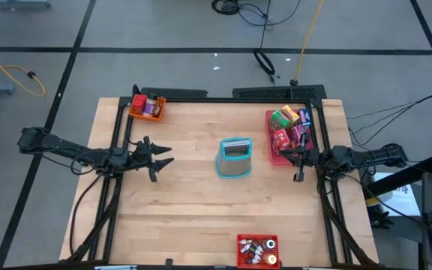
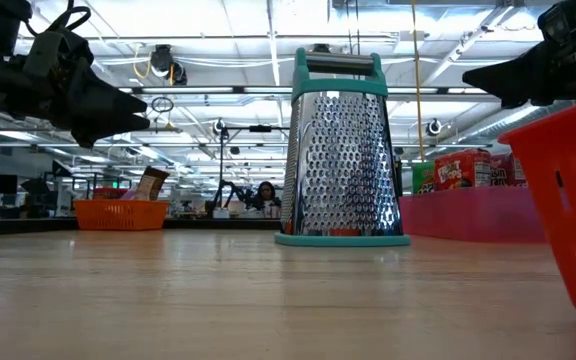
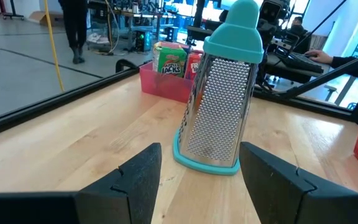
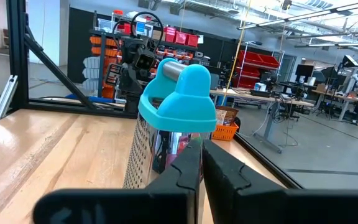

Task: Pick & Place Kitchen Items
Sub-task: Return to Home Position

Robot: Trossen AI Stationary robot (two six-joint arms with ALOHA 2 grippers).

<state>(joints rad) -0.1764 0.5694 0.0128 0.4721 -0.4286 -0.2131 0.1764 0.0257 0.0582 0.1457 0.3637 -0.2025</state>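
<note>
A steel box grater with a teal handle and base (image 1: 235, 157) stands upright on its base at the middle of the wooden table. Snack packets (image 1: 287, 126) sit in a pink tray (image 1: 273, 154) at the far right. Small bottles (image 1: 256, 252) lie in a red bin at the near edge. My left gripper (image 1: 165, 156) hovers open to the left of the grater, pointing at it (image 3: 219, 112). My right gripper (image 1: 298, 159) hovers shut to the grater's right, beside the pink tray, its fingers (image 4: 191, 171) together and pointing toward the grater (image 4: 166, 124).
An orange bin (image 1: 147, 107) with a few items stands at the far left corner. The red bin's wall (image 2: 568, 200) rises close by on the right of the low view. A black frame runs along the table's left, right and far edges. Bare wood lies between the grater and the near edge.
</note>
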